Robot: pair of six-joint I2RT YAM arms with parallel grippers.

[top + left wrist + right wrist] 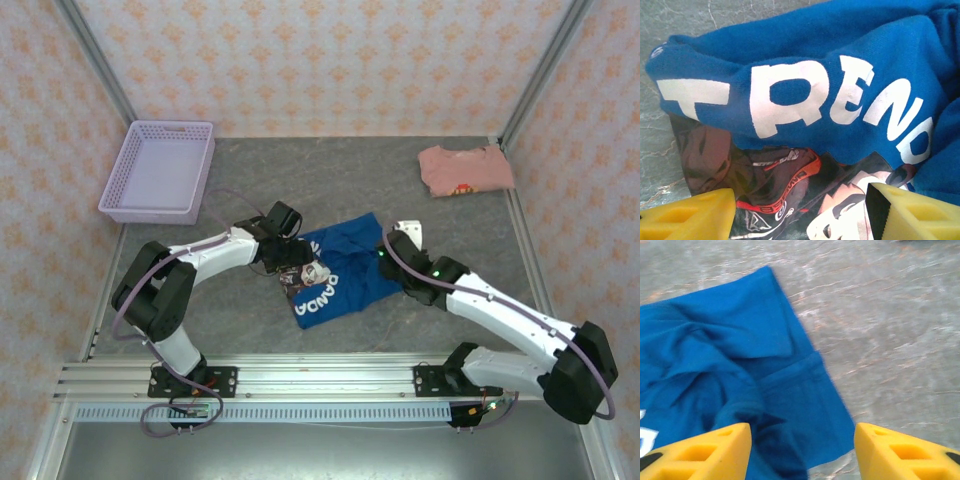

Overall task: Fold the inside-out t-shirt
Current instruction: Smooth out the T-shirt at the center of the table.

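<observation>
The royal-blue t-shirt (345,272) lies bunched mid-worktop (320,180), lettering and printed figure showing. The left pincer (800,210) hangs with jaws apart over the print at its left edge, and the right pincer (802,450), also apart, straddles the right hem corner, probably to catch opposite edges. Bare worktop flanks both edges, and the lavender basket (160,170) and salmon-pink folded shirt (465,170) sit well apart, leaving room to spread.
</observation>
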